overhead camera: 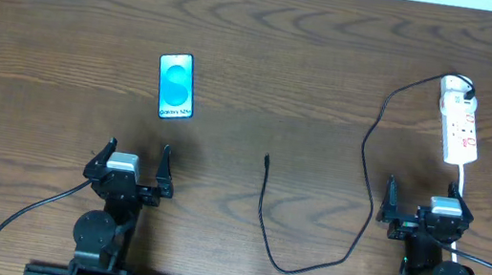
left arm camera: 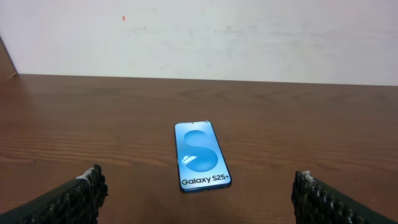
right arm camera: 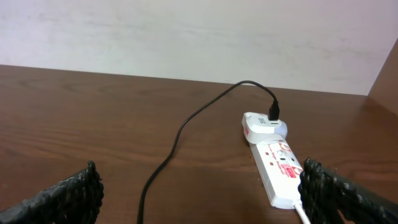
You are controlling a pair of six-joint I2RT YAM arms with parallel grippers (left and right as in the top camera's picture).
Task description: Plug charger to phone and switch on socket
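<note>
You see the slim blue-screened phone (left arm camera: 201, 155), reading "Galaxy S25+", flat on the brown wooden desk (overhead camera: 288, 47) ahead of your left pincer (overhead camera: 138, 148), which is spread wide and empty. The thin black charger cable (overhead camera: 263, 198) is plugged in at the far end of the white power strip (overhead camera: 457, 129) ahead of your right pincer (overhead camera: 423, 189), also wide apart; the cable's tip lies loose mid-desk

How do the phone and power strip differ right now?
The phone glows blue; the power strip is white with red marks. The phone lies to the left, the power strip to the right. Nothing is attached to the phone; the charger is plugged into the power strip's far end. Both lie flat.
</note>
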